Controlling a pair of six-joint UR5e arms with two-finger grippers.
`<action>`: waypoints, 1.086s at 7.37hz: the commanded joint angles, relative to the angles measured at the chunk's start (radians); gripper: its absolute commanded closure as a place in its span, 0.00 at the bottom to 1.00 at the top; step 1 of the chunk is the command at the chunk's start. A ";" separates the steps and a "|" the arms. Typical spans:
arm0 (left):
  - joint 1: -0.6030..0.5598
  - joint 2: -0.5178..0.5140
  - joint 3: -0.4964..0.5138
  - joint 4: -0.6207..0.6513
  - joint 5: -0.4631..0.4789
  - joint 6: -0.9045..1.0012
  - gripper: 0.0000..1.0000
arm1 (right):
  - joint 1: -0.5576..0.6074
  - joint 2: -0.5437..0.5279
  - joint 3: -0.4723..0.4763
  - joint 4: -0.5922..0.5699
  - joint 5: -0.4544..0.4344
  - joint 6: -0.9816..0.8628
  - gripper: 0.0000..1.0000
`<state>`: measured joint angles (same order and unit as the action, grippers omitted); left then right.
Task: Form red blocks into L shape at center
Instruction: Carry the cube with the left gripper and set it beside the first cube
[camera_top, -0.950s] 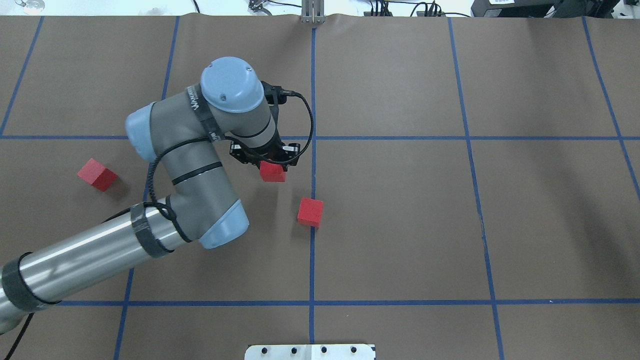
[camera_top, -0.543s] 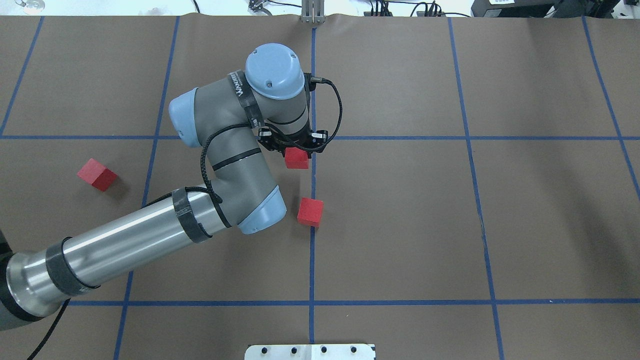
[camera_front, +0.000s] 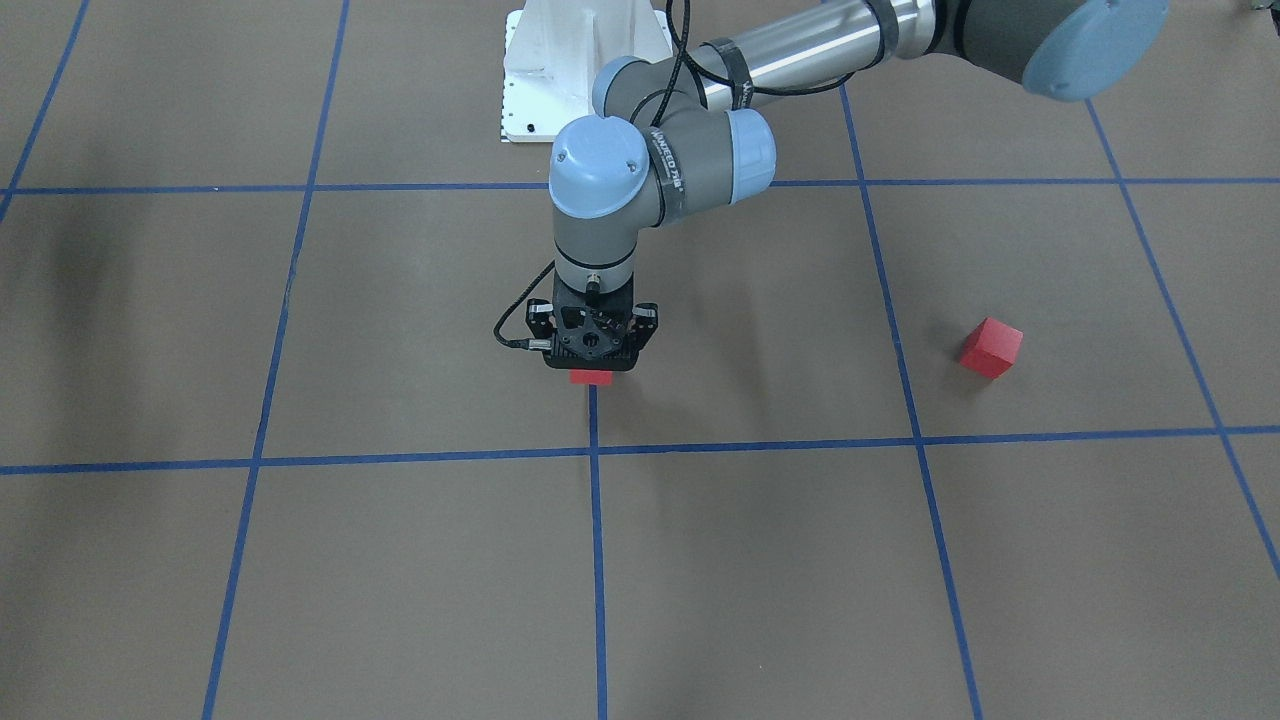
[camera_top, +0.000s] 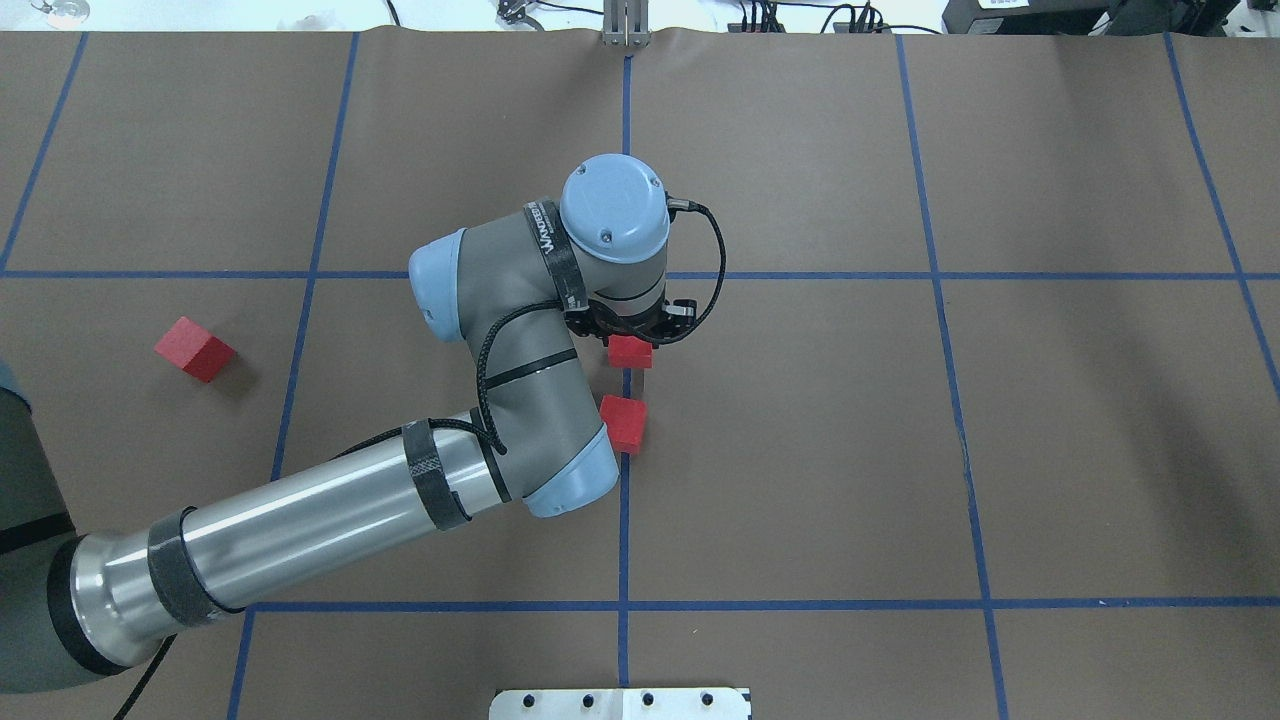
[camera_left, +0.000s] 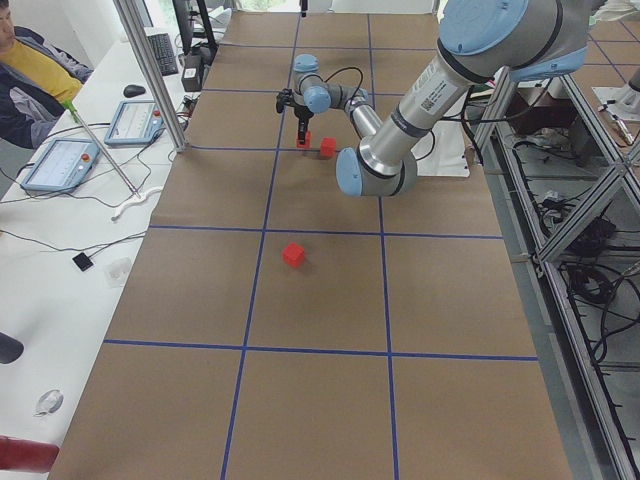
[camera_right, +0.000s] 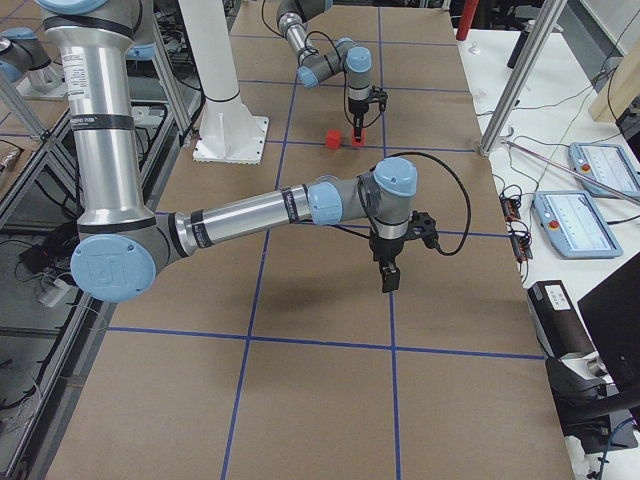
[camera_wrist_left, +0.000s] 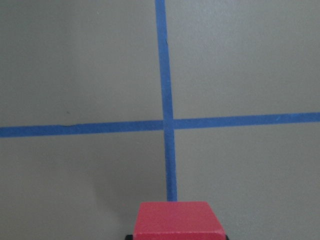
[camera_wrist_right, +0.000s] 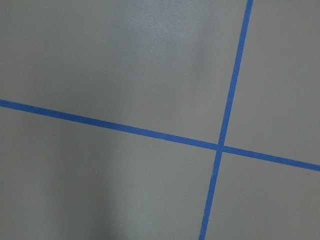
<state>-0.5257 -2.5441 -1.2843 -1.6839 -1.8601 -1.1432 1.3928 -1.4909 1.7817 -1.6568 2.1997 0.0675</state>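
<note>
My left gripper (camera_top: 630, 340) is shut on a red block (camera_top: 630, 352) and holds it low over the centre blue line; whether the block touches the table I cannot tell. The block also shows in the front view (camera_front: 590, 378) and in the left wrist view (camera_wrist_left: 176, 222). A second red block (camera_top: 623, 423) lies on the table just in front of it, a small gap apart. A third red block (camera_top: 194, 349) lies far to the left, to the right in the front view (camera_front: 991, 347). My right gripper (camera_right: 390, 278) hangs above bare table; I cannot tell if it is open.
Brown table paper with a blue tape grid (camera_top: 940, 275). The white base plate (camera_top: 620, 703) is at the near edge. An operator (camera_left: 30, 70) and tablets (camera_left: 60, 165) sit beyond the far side, with aluminium posts (camera_left: 150, 70) there.
My left arm has carried the held block to the right and then back towards the second block, lowering it over the centre line. The two blocks on the table have not moved.
</note>
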 joint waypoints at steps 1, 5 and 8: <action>0.018 0.005 -0.003 0.006 0.006 -0.003 1.00 | 0.000 0.001 -0.002 0.000 0.000 0.000 0.00; 0.026 0.005 -0.015 0.050 0.004 -0.004 1.00 | 0.000 0.003 -0.004 -0.001 0.000 0.002 0.00; 0.032 0.007 -0.015 0.052 0.002 -0.006 1.00 | -0.002 0.003 -0.005 0.000 0.000 0.002 0.00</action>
<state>-0.4979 -2.5383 -1.2992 -1.6327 -1.8571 -1.1484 1.3919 -1.4880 1.7774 -1.6575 2.1997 0.0690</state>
